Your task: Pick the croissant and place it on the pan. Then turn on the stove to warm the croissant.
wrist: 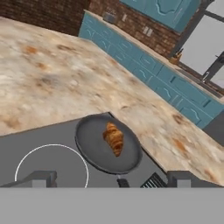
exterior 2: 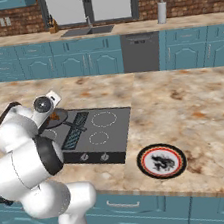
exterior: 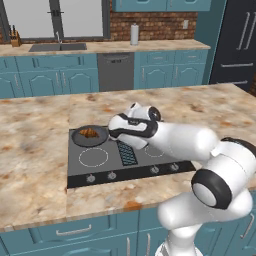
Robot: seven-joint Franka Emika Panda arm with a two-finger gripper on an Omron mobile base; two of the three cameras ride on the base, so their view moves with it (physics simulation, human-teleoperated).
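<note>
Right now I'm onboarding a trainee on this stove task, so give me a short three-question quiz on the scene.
1. True or false: the croissant already lies in the pan.
2. Where does the red-rimmed plate sit? A) on the stove B) on the counter beside the stove C) in the sink
3. Fill in: the gripper hovers above the stove with its jaws ____.

Key: 1 true; 2 B; 3 open, holding nothing.
</note>
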